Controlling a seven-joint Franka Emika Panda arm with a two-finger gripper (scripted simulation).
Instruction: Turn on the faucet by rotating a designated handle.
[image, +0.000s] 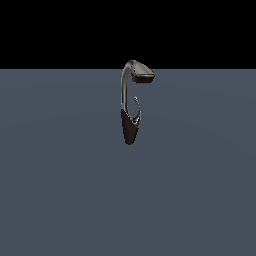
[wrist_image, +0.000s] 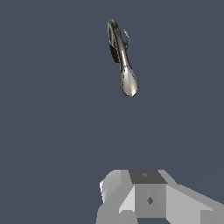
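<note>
Faucet handle (image: 136, 106) is seen well apart from the gripper (wrist_image: 144, 197), whose jaws cannot be judged open or closed from the wrist view. The slim lever is shown rising upright from the dark base, just right of the arched neck in the exterior view. The faucet (image: 131, 100) is set on the grey floor (image: 60, 190), far ahead of the raised wrist.

My exterior view sits low and level, facing the faucet (image: 131, 102) side-on from mid distance across the worktop (image: 60, 190). My wrist view looks steeply down from well above. Both share the faucet (wrist_image: 122, 59) and worktop (wrist_image: 52, 131).
</note>
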